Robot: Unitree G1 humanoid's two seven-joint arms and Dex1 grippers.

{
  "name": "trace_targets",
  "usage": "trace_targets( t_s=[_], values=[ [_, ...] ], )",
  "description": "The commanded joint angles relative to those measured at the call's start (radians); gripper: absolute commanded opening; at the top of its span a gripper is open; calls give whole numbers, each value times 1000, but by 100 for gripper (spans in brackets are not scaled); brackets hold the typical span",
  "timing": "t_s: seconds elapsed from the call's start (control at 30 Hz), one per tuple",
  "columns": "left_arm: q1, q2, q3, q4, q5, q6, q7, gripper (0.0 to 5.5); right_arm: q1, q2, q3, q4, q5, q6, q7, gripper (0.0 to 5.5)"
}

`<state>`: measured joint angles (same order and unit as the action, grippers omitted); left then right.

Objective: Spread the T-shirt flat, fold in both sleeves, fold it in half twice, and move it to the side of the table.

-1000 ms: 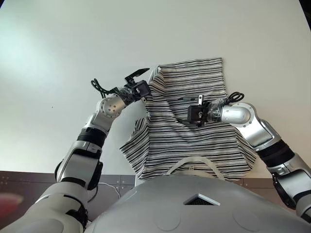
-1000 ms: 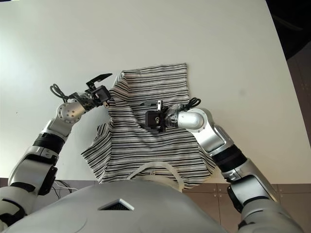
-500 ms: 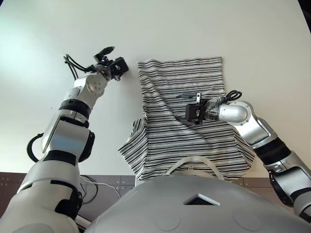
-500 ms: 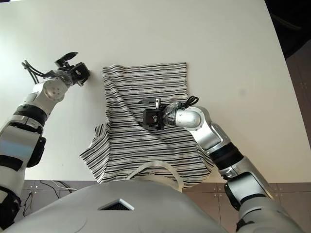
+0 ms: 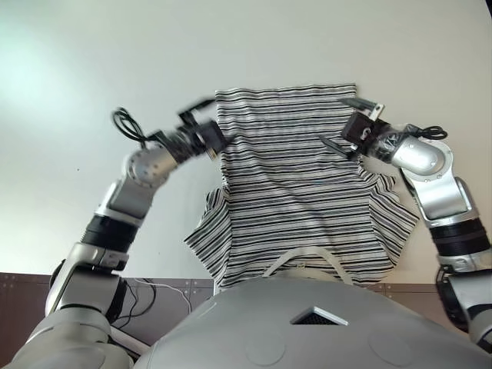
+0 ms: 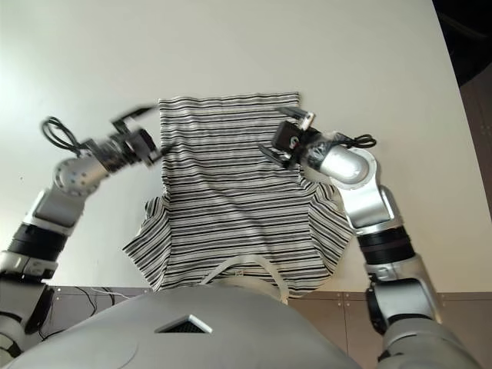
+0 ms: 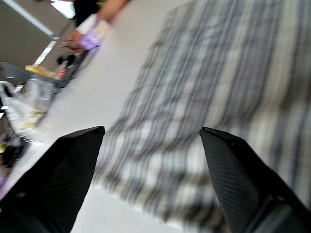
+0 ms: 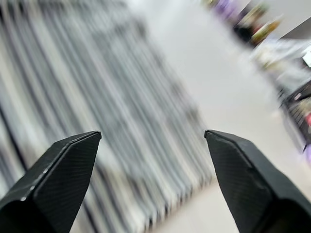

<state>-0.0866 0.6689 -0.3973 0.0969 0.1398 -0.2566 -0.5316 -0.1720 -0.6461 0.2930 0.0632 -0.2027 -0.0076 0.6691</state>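
Note:
A black-and-white striped T-shirt (image 5: 288, 181) lies on the white table (image 5: 92, 61), hem at the far side and collar (image 5: 304, 257) nearest me. Its left sleeve (image 5: 204, 231) is rumpled, and its right sleeve (image 5: 393, 219) sticks out to the side. My left gripper (image 5: 201, 123) hovers open at the shirt's left edge near the far corner. In the left wrist view, striped cloth (image 7: 204, 73) lies under that gripper (image 7: 150, 131). My right gripper (image 5: 347, 123) stands open over the shirt's right side near the hem, with cloth (image 8: 73, 73) below it (image 8: 153, 135) and nothing held.
Bare table surface stretches left, right and beyond the shirt. The table's near edge (image 5: 92, 270) runs just in front of me, with dark floor and cables (image 5: 165, 290) below it.
The shirt's far left corner has gone from folded over to flat. My left gripper swung out left, then back to the shirt's edge. My right gripper moved from mid-shirt to its right side.

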Motion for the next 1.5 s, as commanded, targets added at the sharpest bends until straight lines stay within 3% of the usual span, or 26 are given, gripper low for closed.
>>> trace_targets(
  t_s=[0.03, 0.2, 0.33, 0.63, 0.77, 0.87, 0.93, 1.03, 1.17, 1.3, 1.4, 1.5],
  values=[
    [85, 46, 8, -76, -14, 70, -97, 364, 21, -23, 15, 27, -27, -45, 22, 395],
    [21, 61, -25, 47, 139, 91, -101, 364, 14, 7, 63, 88, -68, -47, 36, 395],
    [-138, 42, -46, 287, 243, 4, -44, 364, -83, 57, 117, 245, -130, -60, 8, 395],
    [-277, -75, -25, 533, 261, -110, 91, 364, -257, 157, 129, 476, -190, -82, -135, 395],
    [-299, -93, -1, 572, 295, -89, 190, 364, -304, 161, 89, 550, -169, -156, -203, 395],
    [-293, -83, 50, 508, 283, -66, 244, 364, -265, 154, -14, 385, -69, -168, -224, 395],
    [-259, -71, 110, 364, 234, -32, 231, 364, -125, 63, -103, 67, 105, -69, -69, 395],
    [-172, -61, 187, 137, 162, 53, 182, 364, 157, -153, -123, -270, 265, 10, 199, 395],
    [-55, -19, 279, 1, 123, 152, 150, 364, 299, -238, -80, -176, 102, -86, 187, 395],
    [233, 118, 488, -133, 56, 146, 75, 364, 322, -222, -69, -75, 54, -125, 140, 395],
    [418, 175, 656, -215, 4, 131, 12, 364, 447, -268, -133, -154, 120, -116, 150, 395],
    [539, 166, 715, -244, 36, 112, 26, 364, 566, -300, -192, -225, 155, -110, 159, 395]
  ],
)
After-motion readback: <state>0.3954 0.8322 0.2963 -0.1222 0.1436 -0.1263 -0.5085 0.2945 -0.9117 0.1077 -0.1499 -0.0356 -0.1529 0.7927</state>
